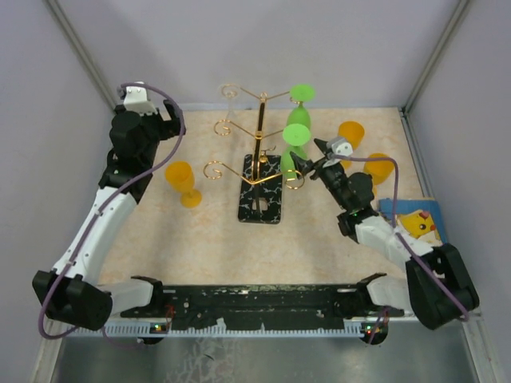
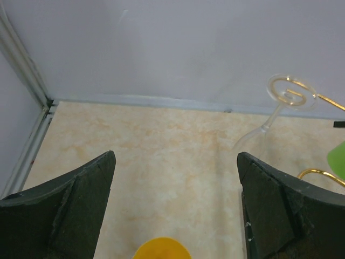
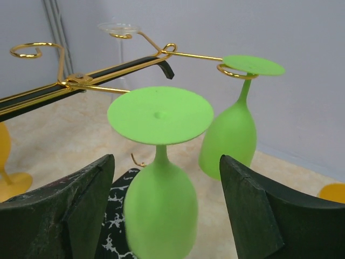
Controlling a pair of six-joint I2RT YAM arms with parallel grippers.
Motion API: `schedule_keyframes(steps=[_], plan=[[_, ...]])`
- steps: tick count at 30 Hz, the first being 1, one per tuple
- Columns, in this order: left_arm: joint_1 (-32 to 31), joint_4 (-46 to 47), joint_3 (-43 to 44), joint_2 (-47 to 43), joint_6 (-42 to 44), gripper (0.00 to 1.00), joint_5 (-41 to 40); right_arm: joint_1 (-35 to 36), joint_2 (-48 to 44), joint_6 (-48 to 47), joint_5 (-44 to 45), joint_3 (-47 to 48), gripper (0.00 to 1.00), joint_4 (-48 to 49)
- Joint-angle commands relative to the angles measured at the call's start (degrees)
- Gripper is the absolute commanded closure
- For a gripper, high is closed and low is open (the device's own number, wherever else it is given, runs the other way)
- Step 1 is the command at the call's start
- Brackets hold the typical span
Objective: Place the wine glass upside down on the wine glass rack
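— Glass first: which way is the wine glass [image 1: 294, 136] pointing?

— It is standing inverted, with the flat green foot facing up and the bowl [image 3: 159, 216] hanging below. Its long axis is running top to bottom in the right wrist view. The rim is dropping past the bottom edge there, so I cannot tell what is bearing it.

— Where is it sitting?

— Just right of centre in the overhead frame, beside the pole of the wine glass rack [image 1: 260, 136], near the upper right corner of the black veined base [image 1: 263, 206]. A second green glass [image 1: 300, 108] is hanging foot-up from a curled arm higher in the frame.

— What is the right gripper [image 1: 302, 166] doing?

— Its fingers [image 3: 70, 216] are flanking the bowl, spread wide, with a gap showing on each side. They are not touching the glass. The arm is reaching from the lower right corner up and left, its wrist angling toward the rack.

— And the other one?

— The left gripper [image 2: 175, 162] is gaping wide over the tabletop [image 2: 172, 140], holding nothing. That arm is folding up the left side of the overhead frame, its wrist sitting in the upper left.

— Anything else?

— A clear glass [image 2: 291, 91] is hanging on the rack's upper left arm, an orange glass [image 1: 182, 182] is standing upright left of the base, and two orange cups [image 1: 350, 132] are sitting at the right.
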Motion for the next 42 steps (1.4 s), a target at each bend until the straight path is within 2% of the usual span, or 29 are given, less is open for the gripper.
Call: schedule_keyframes(steps=[1, 6, 10, 14, 18, 22, 28, 38, 42], plan=[[0.37, -14.03, 5.65, -0.15, 2.13, 0.01, -2.48, 0.63, -8.35, -0.90, 2.86, -0.24, 0.20, -11.18], [0.40, -25.72, 9.83, 1.04, 2.96, 0.01, -2.30, 0.60, -15.21, -1.98, 9.01, 0.22, 0.16, -24.49], [0.40, -28.76, 8.29, 0.06, 2.77, 0.01, -1.29, 0.62, -18.09, -2.57, 15.76, 1.43, 0.14, -33.95], [0.42, -32.27, 6.75, 0.04, 2.04, 0.01, 1.69, 0.66, -18.60, 1.43, 22.85, 5.70, 0.14, -44.20], [0.40, -34.61, 3.46, -0.10, 1.62, 0.01, 2.23, 0.63, -18.92, 3.81, 28.20, 8.86, 0.14, -50.51], [0.44, -35.62, 1.93, 0.64, 1.82, 0.01, 2.36, 0.66, -19.72, 3.86, 30.01, 11.28, 0.19, -53.70], [0.40, -36.74, 0.97, 3.09, 2.05, 0.01, 0.10, 0.63, -22.22, 4.48, 33.31, 13.93, 0.20, -58.63], [0.48, -37.26, -0.44, 7.34, 1.24, 0.01, -1.59, 0.58, -25.27, 3.81, 33.05, 14.28, 0.20, -60.14], [1.11, -35.70, -1.55, 7.60, 1.27, 0.10, -0.95, 0.60, -25.11, 3.69, 32.52, 14.19, 0.21, -60.05]])
